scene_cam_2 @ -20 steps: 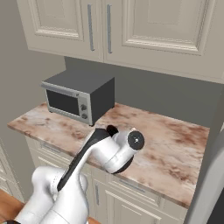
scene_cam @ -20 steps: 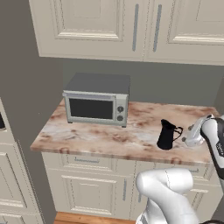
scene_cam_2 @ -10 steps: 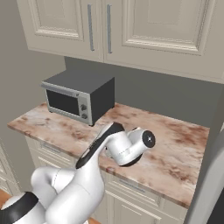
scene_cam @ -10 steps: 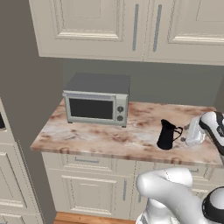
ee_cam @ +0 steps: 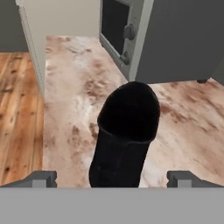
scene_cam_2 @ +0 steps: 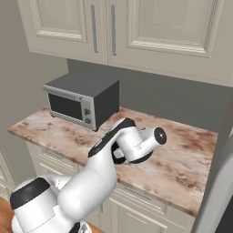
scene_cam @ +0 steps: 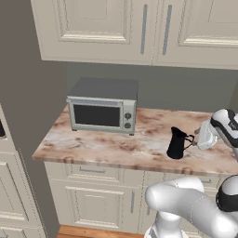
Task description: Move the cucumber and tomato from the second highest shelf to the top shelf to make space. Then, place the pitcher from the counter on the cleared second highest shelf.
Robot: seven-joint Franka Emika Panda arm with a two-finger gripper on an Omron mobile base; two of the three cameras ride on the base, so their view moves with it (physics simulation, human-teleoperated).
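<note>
**End effector spread wide at the pitcher on the surface**

I have the pitcher (scene_cam: 176, 143) standing upright on the pinkish marbled surface (scene_cam: 107, 146), toward its right end, well apart from the grey toaster oven (scene_cam: 103, 105) that sits at the back left against the wall. From the left base camera, the jug's handle points right, toward my end effector (scene_cam: 197, 138), which sits just beside it at about handle height; I cannot tell from here whether anything touches.

Through the hand camera, the pitcher (ee_cam: 124, 135) stands centred between my two fingertips (ee_cam: 40, 178), which sit far apart at either side of the lower edge. The jaws are fully spread and nothing is pinched; there is visible marbled stone between each tip and the black body. Beyond the jug I see the toaster oven (ee_cam: 162, 39) with its knobs, and wooden floor (ee_cam: 17, 113) past the surface's edge.

From the right base camera, the arm's white links cover the jug; the surface (scene_cam_2: 191, 150) and toaster oven (scene_cam_2: 82, 101) show around them, beneath cream wall cabinets (scene_cam_2: 136, 27).
</note>
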